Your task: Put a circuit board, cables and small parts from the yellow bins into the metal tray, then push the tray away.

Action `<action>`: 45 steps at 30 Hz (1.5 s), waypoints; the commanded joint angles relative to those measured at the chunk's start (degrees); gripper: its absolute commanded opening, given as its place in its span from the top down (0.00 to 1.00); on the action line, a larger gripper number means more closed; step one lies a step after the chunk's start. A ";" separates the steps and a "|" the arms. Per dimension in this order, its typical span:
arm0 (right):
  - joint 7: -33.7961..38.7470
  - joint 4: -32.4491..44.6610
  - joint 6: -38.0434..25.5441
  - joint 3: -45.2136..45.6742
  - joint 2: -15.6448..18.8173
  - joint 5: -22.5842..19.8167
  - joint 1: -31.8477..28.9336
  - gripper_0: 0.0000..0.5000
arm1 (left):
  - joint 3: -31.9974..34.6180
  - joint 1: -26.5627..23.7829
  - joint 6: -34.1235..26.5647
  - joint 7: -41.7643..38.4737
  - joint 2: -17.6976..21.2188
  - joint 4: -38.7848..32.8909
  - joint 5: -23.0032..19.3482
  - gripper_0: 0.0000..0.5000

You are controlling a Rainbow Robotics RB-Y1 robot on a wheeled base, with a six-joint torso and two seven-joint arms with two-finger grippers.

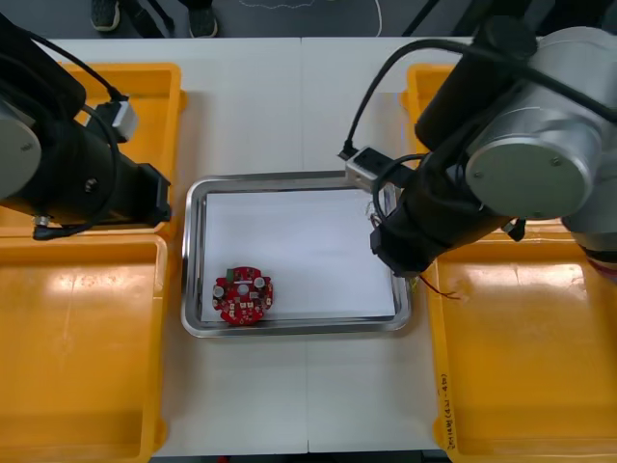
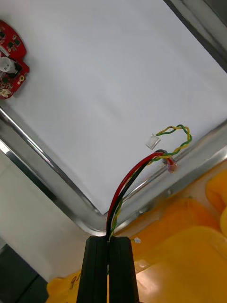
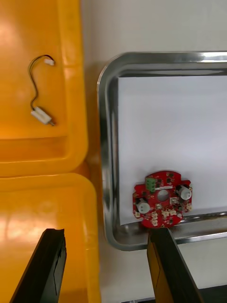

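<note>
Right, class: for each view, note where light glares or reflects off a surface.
Front view: pale glare on the near left bin; the tray rim gleams. Right wrist view: bright streaks along that rim, beyond the right claw, shut on the cable. Left wrist view: glare on the far left bin, past the open left claw.

Right gripper, reaching in from the right, clamps a cable; left gripper hangs open at the far left.
</note>
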State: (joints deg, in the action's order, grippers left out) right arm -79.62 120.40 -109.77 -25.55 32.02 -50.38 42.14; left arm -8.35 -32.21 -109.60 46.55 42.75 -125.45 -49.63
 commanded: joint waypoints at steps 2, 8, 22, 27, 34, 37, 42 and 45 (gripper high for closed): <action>-7.12 -0.95 -0.23 -4.07 -4.25 3.62 3.57 1.00 | 4.39 -2.34 -0.40 1.97 5.06 2.67 -1.44 0.00; -14.33 -2.98 -0.09 -7.58 -6.45 7.66 4.53 1.00 | 6.85 -2.60 -0.40 7.33 6.99 8.38 -1.62 0.00; -26.02 -10.09 7.47 -13.91 -11.02 14.34 5.59 1.00 | 9.32 -5.32 0.70 21.39 8.75 24.64 -0.38 0.00; -28.04 -12.91 10.89 -17.87 -11.63 16.28 6.38 1.00 | 9.58 -6.82 2.55 25.44 9.02 29.04 0.67 0.00; -28.66 -16.51 13.00 -22.79 -11.63 16.63 7.87 1.00 | 9.40 -9.37 5.62 31.24 9.10 37.21 1.90 0.00; -28.66 -18.00 13.71 -23.93 -11.63 16.98 7.87 1.00 | 8.17 -10.42 7.38 32.55 9.19 40.38 2.25 0.00; -28.57 -20.29 15.99 -27.36 -11.63 17.95 8.75 1.00 | 5.01 -11.65 12.04 33.17 9.28 45.39 2.34 0.00; -28.83 -20.73 17.05 -28.24 -11.37 17.95 8.84 1.00 | 2.81 -12.36 14.41 33.35 9.19 48.11 2.25 0.00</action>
State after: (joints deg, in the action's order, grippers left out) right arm -106.98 99.52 -93.89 -51.96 21.48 -32.88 48.35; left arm -2.41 -40.97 -97.67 77.83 49.05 -79.34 -47.81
